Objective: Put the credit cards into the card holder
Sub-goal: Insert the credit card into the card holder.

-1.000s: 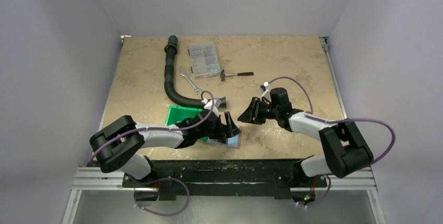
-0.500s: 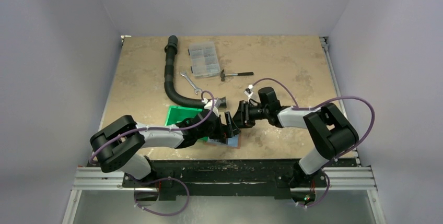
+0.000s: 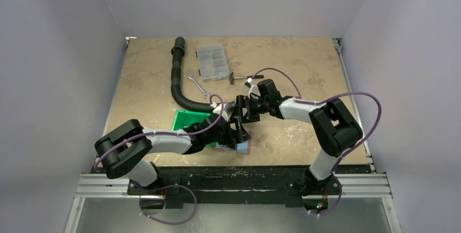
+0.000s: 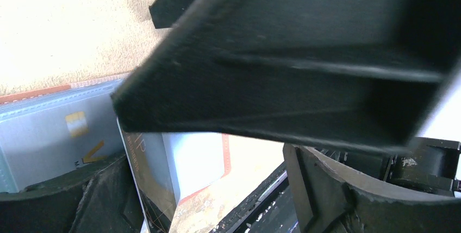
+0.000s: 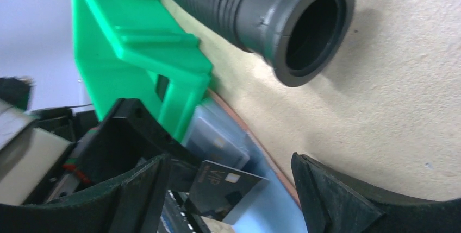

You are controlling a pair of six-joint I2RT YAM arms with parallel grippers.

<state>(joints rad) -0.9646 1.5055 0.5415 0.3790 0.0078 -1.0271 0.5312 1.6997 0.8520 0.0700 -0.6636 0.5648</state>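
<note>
Near edge of the table point(image 3: 304, 140): the card holder point(image 3: 248, 147) lies open and flat, a reddish-brown rim framing its grey-blue pocketed inside, just beside the near right corner of the green bin point(image 3: 190, 120). The left gripper point(image 3: 237, 135) hangs low over it, its two fingers point(image 4: 81, 200) set wide apart and closed on nothing; its wrist view shows one finger over the open holder and the other past its edge. A grey card point(image 4: 54, 140) with a gold chip sits in one of the pockets. A dark card point(image 5: 225, 188) lettered "VIP" stands tilted over the holder's middle, close to a left-gripper finger. Whether its lower edge has entered a pocket cannot be told from these views.

Just beyond, the right gripper point(image 3: 241, 114) reaches in from the far right and points down toward the holder. Its fingers are likewise spread wide, with the dark card in the gap between them.

Past the bin, the flared mouth of a black ribbed hose point(image 3: 175, 81) lies on the table, and the hose curves away toward the far left. Farther back lie a wrench point(image 3: 198, 84), a hammer point(image 3: 245, 76) and a clear compartment box point(image 3: 212, 62).
</note>
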